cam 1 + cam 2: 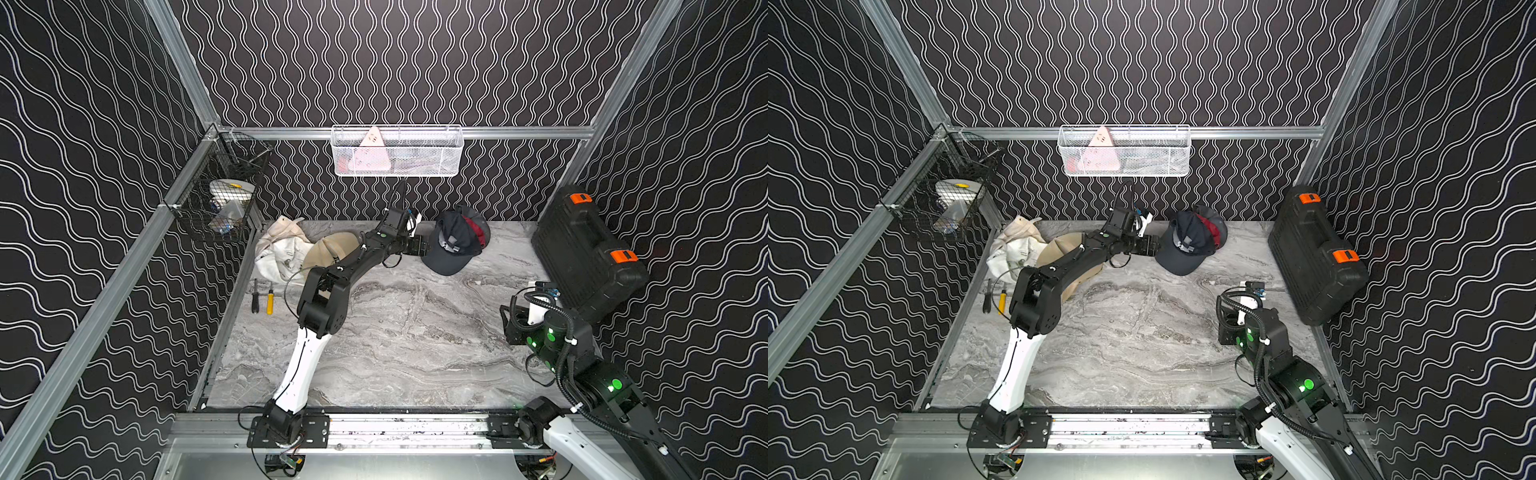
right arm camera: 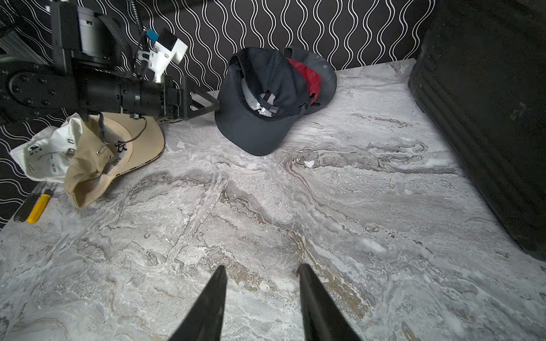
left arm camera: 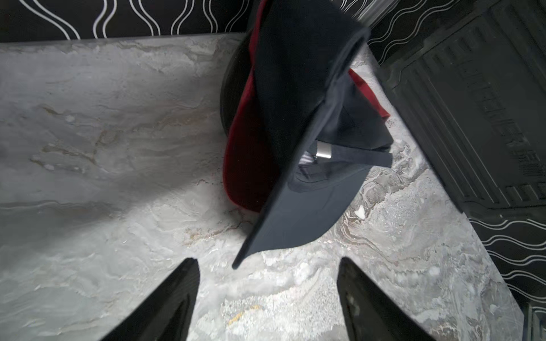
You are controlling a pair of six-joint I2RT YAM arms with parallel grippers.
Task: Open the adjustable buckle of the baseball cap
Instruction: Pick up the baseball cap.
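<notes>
Possibly at cap brim: wide left pincer.

Black walls with white wavy lines enclose a grey marbled tabletop edged by aluminium rails

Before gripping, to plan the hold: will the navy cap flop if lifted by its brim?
On the navy cap, the creased crown will probably flop; the curved brim looks stiff. Resting against a red cap, it may drag that along.

We see a robotics lab cell: silver aluminium frame rails, black wave-patterned wall panels, grey marbled tabletop centre-frame.
</notes>
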